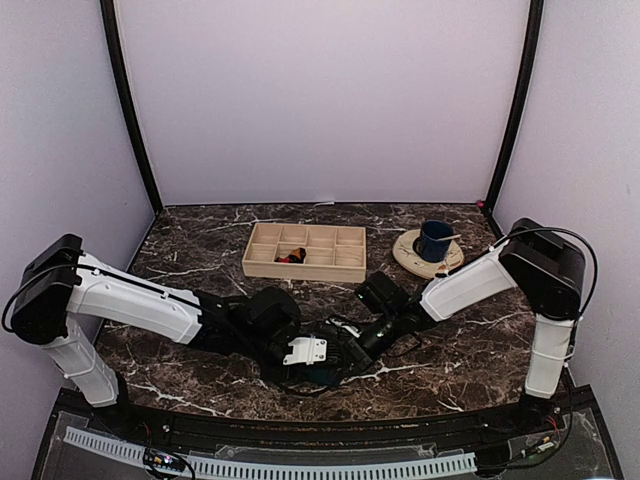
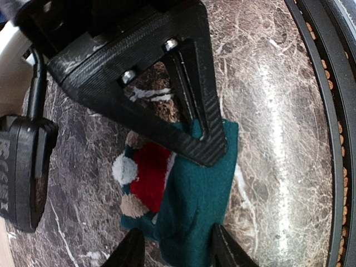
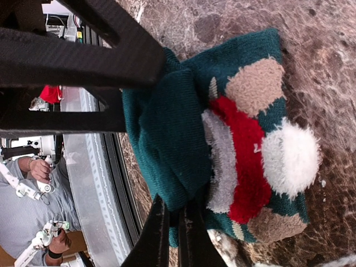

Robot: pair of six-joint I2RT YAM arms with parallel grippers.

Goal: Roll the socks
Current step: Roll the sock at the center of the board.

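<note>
At the near middle of the tabletop (image 1: 200,250), the teal Santa sock (image 3: 183,128) lies partly folded over itself, with both arms crowded onto it. Your right gripper (image 3: 172,222) is together, clamped on a thin fold of the sock at its edge. Your left gripper (image 2: 178,250) has its fingers apart with the sock's other end between them; you cannot tell from here whether they press the fabric or only straddle it.

That right-hand pinch looks shallow, so a quick pull would likely slip it off the knit and let the fold spring flat. If the left side is not pinning its end, the whole sock may slide instead of rolling. The two grippers sit very near each other, so a careless turn could knock them together. A dark and orange-red thing rests in one compartment of the wooden tray (image 1: 300,272), possibly the other sock.
</note>
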